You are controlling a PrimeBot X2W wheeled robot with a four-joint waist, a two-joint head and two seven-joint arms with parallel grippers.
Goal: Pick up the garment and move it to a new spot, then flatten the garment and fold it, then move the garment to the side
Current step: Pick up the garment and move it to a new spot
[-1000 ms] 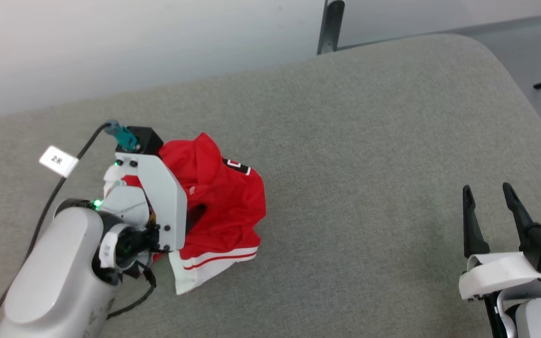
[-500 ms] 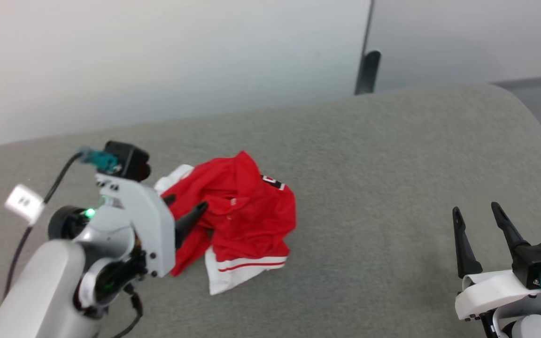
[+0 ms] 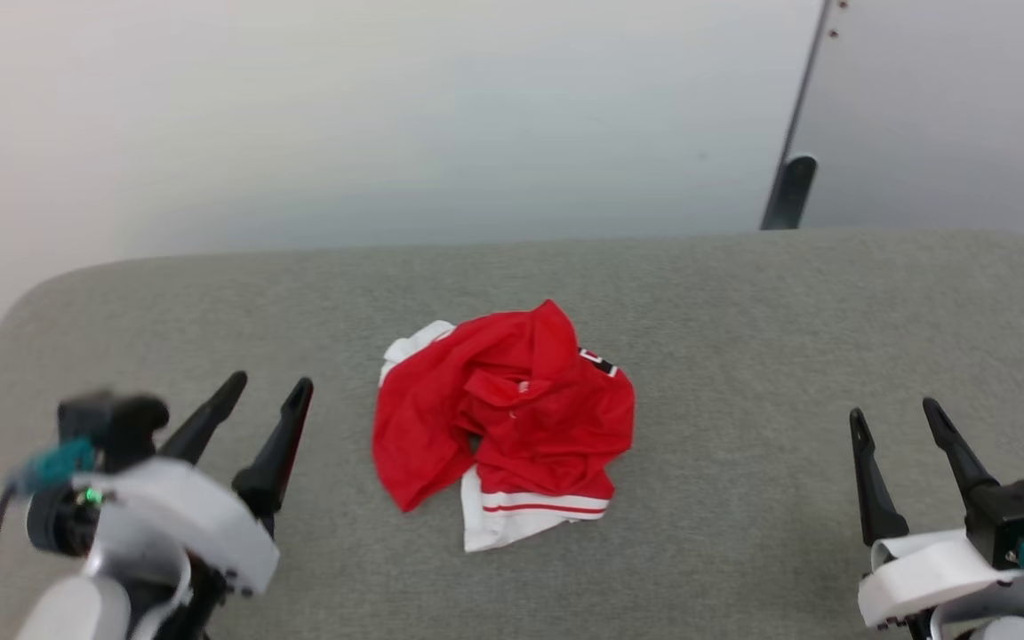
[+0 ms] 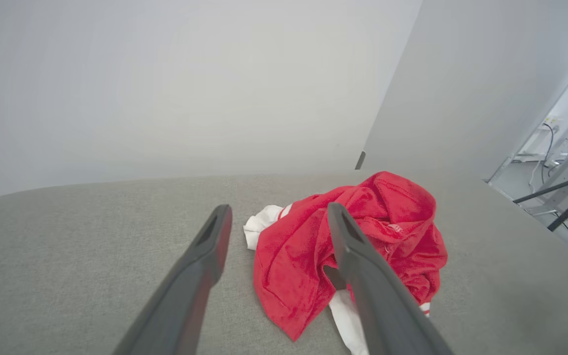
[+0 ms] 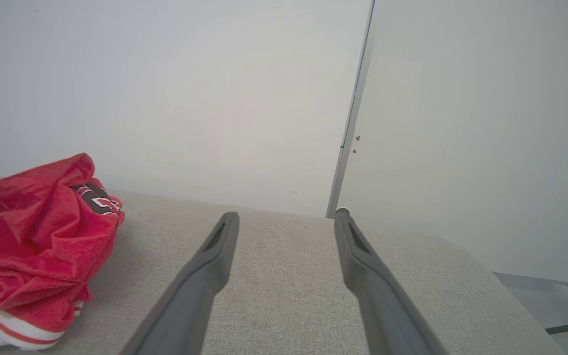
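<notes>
the garment [image 3: 512, 418] lies crumpled in a heap near the middle of the grey tabletop [image 3: 743, 302], with white, red-striped trim poking out at its near edge. the left tool [image 3: 270, 382] sits off to one side, spread wide and empty. the right tool [image 3: 892, 409] is well apart on the other side, likewise released. neither touches the cloth.

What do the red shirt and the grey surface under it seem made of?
The garment: soft matte knit fabric, probably jersey; it crumples into loose folds. The grey surface: likely woven upholstery cloth over padding; flecked weave, rounded corners.
</notes>
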